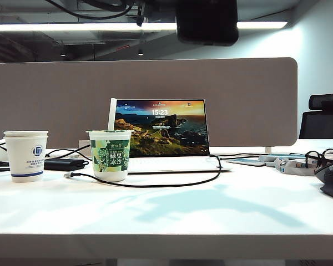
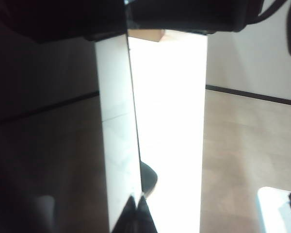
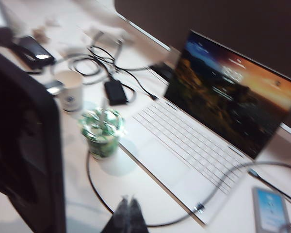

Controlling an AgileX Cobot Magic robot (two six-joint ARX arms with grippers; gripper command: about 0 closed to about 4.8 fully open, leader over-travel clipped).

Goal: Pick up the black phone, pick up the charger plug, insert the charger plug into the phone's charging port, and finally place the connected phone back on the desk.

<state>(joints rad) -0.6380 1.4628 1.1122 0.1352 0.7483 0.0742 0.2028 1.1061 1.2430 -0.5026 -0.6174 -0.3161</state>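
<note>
**both grippers shut and empty, plug waits by the cup**

the left gripper [image 2: 138, 211] hangs pinched closed off the desk's side, over bare floor; the right gripper [image 3: 128, 213], also closed on nothing, hovers above the desk [image 1: 211, 210] before the laptop [image 1: 164, 130]. the charger plug [image 1: 68, 175] lies at nine o'clock of the green cup [image 1: 111, 155]; light on a limp cable, it is best pinched just behind the tip. the black phone, stiff and slick, suits a grip across its long edges. only the right wrist view shows a blurred dark slab [image 3: 33, 49] beyond the white cup [image 3: 70, 92], possibly the phone; only the exterior view shows the plug.
</note>
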